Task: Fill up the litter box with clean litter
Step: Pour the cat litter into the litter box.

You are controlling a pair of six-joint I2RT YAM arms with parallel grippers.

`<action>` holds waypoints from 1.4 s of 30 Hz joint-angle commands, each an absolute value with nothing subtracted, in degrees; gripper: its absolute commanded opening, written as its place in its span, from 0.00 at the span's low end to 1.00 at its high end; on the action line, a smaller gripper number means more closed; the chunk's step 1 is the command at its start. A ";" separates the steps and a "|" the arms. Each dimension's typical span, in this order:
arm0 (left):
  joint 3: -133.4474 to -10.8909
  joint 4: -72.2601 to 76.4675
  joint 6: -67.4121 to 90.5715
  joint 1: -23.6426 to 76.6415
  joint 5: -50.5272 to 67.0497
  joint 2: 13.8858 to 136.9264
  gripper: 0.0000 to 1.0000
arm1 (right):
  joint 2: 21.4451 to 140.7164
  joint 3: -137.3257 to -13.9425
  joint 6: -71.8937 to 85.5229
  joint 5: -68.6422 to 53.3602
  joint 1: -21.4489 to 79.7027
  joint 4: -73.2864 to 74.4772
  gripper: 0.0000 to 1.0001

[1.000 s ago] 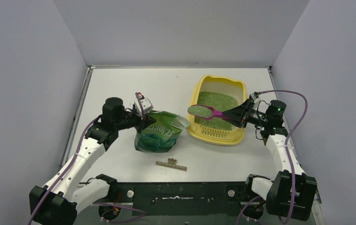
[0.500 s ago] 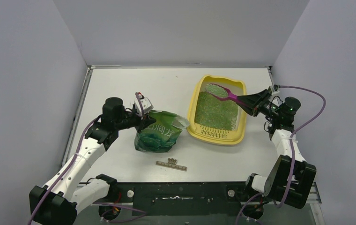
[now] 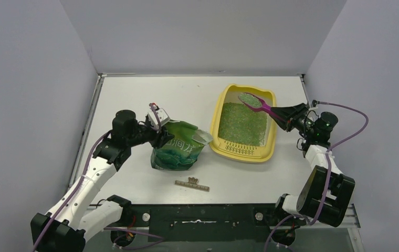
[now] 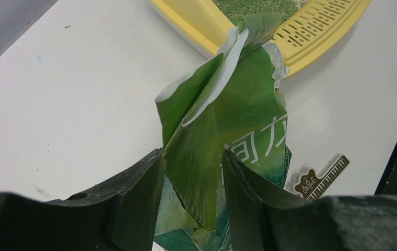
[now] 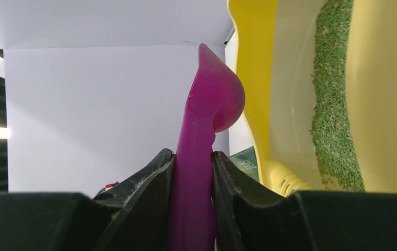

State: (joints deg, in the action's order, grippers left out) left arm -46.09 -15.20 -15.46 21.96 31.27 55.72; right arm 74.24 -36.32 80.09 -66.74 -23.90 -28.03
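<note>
**Scoop held over the far end of the litter box, bag top between the left fingers**

Top view: The pale yellow litter box (image 3: pixel 217 125) is seen right of centre on the white table (image 3: pixel 150 94). Its long axis runs from near to far, leaning slightly right at the far end, and the slotted grate strip is at the near end. Clean litter (image 3: pixel 242 123) is spread across its floor. The right arm is folded sharply at the table's right edge, forearm raised, and the right gripper (image 3: pixel 279 112) is pointed left toward the box. A magenta scoop (image 3: pixel 258 104) is pinched by its handle, with its bowl of green granules held over the far end of the box. The left arm is stretched forward and bent right at the elbow, and the left gripper (image 3: pixel 163 134) is placed at the top of a green litter bag (image 3: pixel 179 149) standing just left of the box. A small brown ruler (image 3: pixel 192 184) lies near the bag.

Left wrist view: The bag's torn top stands between the two fingers, which are parted. Whether it is pressed cannot be told.

Right wrist view: The scoop handle is clamped tightly between both fingers, and the bowl is seen edge-on, pointing away.
</note>
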 commanded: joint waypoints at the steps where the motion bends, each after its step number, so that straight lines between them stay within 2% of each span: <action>1: -47.49 -13.02 -15.30 21.75 27.85 52.78 0.46 | 73.00 -36.24 75.84 -63.81 -24.26 -26.74 0.00; 6: -47.45 -13.26 -13.96 21.71 23.57 50.85 0.57 | 70.29 -40.22 63.65 -59.08 -24.21 -7.04 0.00; 10: -46.86 -12.67 -13.42 21.18 20.25 48.87 0.63 | 68.22 -40.69 63.22 -54.77 -23.77 -4.09 0.00; 15: -44.19 -9.50 -12.86 20.77 15.69 44.97 0.66 | 67.42 -39.38 67.25 -48.22 -22.85 -4.94 0.00; 29: -41.92 -6.86 -12.23 20.66 13.96 42.55 0.68 | 67.65 -43.23 72.07 -22.17 -8.79 -4.61 0.00; 36: -42.11 -7.18 -12.10 20.66 15.09 43.34 0.69 | 64.49 -42.85 73.89 -15.86 -7.35 -3.21 0.00; 42: -42.08 -6.69 -12.04 20.65 15.88 43.86 0.68 | 61.14 -42.98 72.53 -15.52 -7.40 1.83 0.00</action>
